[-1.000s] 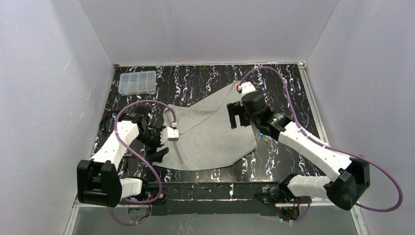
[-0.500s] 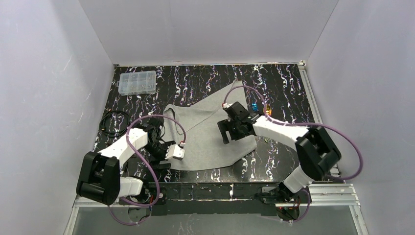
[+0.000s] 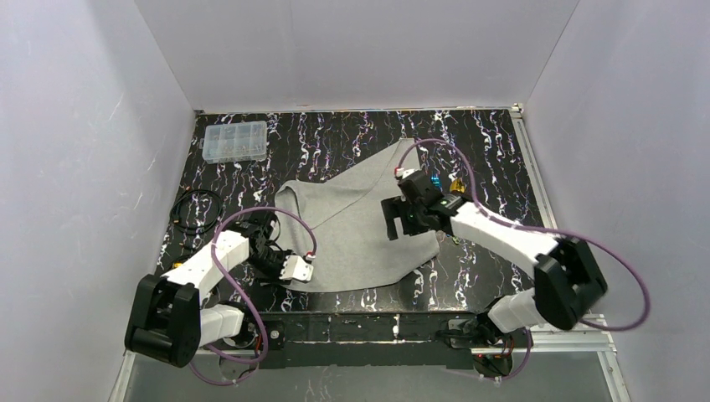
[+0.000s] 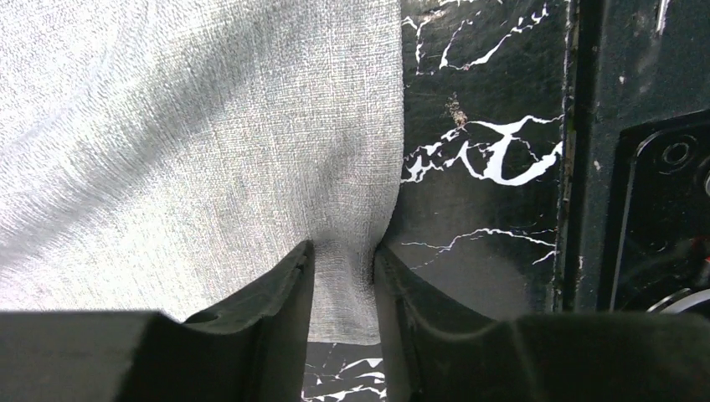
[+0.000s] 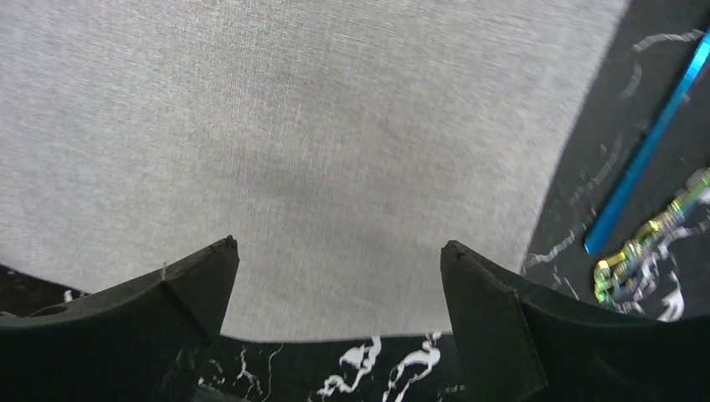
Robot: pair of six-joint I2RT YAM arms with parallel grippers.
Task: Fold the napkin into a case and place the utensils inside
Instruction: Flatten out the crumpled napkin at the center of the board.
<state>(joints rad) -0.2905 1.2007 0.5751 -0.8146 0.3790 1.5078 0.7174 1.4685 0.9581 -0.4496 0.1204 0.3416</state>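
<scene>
Pinching the napkin [image 3: 352,226] by its edge, lower left of the top view, left gripper [image 4: 343,255] is clamped tight while right gripper [image 5: 339,251] hovers wide open mid-frame.

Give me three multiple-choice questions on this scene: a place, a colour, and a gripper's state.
1. The clear compartment box sits: A) far-left corner B) between the arm bases C) far-right corner
2. The straight utensil beside the napkin is: A) red B) blue C) green
3. The left gripper is: A) wide open B) holding a utensil C) shut on the napkin
Answers: 1 A, top-left from above; 2 B, bright blue in the right wrist view; 3 C, fingers pinch the cloth edge.
</scene>
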